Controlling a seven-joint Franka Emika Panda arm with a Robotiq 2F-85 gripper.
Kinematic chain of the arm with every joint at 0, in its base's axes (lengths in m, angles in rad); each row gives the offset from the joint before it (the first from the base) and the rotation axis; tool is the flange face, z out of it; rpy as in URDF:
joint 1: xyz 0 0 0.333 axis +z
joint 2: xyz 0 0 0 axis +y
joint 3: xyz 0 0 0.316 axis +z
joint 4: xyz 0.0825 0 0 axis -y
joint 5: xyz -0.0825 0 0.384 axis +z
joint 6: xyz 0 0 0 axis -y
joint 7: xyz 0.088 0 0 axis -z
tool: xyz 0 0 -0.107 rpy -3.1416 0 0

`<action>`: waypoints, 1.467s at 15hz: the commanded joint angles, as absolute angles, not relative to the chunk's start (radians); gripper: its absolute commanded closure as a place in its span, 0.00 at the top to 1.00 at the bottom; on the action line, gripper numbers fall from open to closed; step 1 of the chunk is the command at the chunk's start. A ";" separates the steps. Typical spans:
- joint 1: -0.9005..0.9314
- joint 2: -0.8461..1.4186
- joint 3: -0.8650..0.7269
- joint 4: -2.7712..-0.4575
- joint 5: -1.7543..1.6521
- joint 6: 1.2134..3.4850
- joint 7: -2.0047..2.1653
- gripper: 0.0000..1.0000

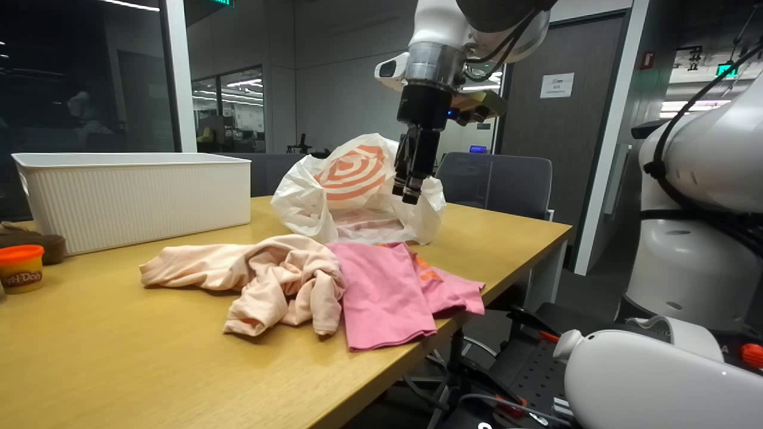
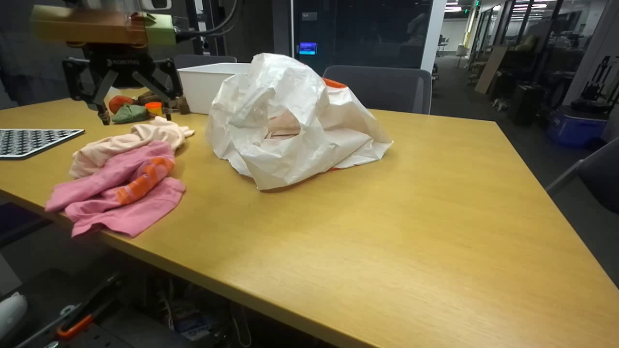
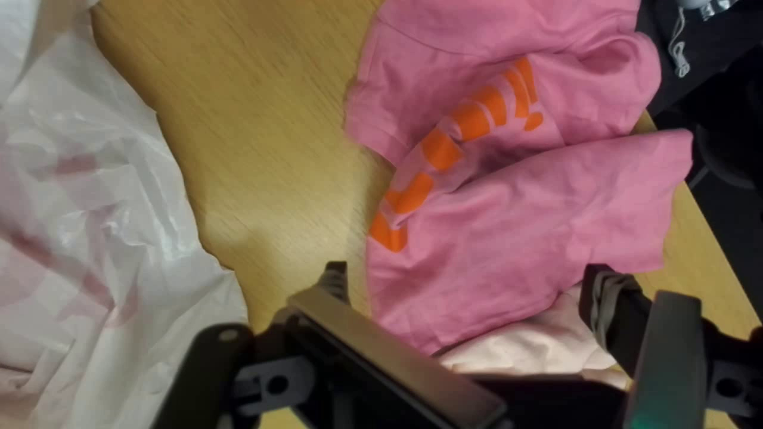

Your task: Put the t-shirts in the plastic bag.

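The pink t-shirt with an orange print (image 1: 381, 292) lies crumpled at the table edge and slightly overhangs it; it also shows in an exterior view (image 2: 121, 203) and the wrist view (image 3: 506, 220). The peach t-shirt (image 1: 286, 280) lies bunched against it, partly under it in the wrist view (image 3: 530, 348). The white plastic bag with an orange-red ring logo (image 1: 357, 179) stands puffed up beside the shirts; pale pinkish material shows through its opening (image 2: 283, 126). My gripper (image 3: 466, 271) is open and empty, above the shirts, with its fingers pointing down (image 2: 136, 117).
A white ribbed box (image 1: 137, 202) stands at the table's far side. A Play-Doh tub (image 1: 22, 271) and a green item (image 2: 130, 113) lie near it. A black-and-white patterned board (image 2: 38, 141) lies on the table. Chairs (image 2: 382, 87) stand around the table.
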State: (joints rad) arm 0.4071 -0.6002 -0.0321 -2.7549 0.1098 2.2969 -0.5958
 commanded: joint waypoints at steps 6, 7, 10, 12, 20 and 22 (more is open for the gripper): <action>0.380 -0.500 -0.042 -2.750 0.139 2.400 -0.630 1.00; 0.377 -0.483 -0.045 -2.754 0.142 2.425 -0.629 1.00; 0.373 -0.420 -0.058 -2.759 0.174 2.454 -0.632 1.00; 0.373 -0.378 -0.062 -2.755 0.213 2.413 -0.624 1.00; 0.378 -0.227 0.018 -2.764 0.352 2.395 -0.631 0.75; 0.370 -0.205 0.043 -2.758 0.362 2.392 -0.628 0.66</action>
State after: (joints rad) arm 0.3800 -0.2360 0.0033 -2.7651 0.3234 2.3911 -0.6206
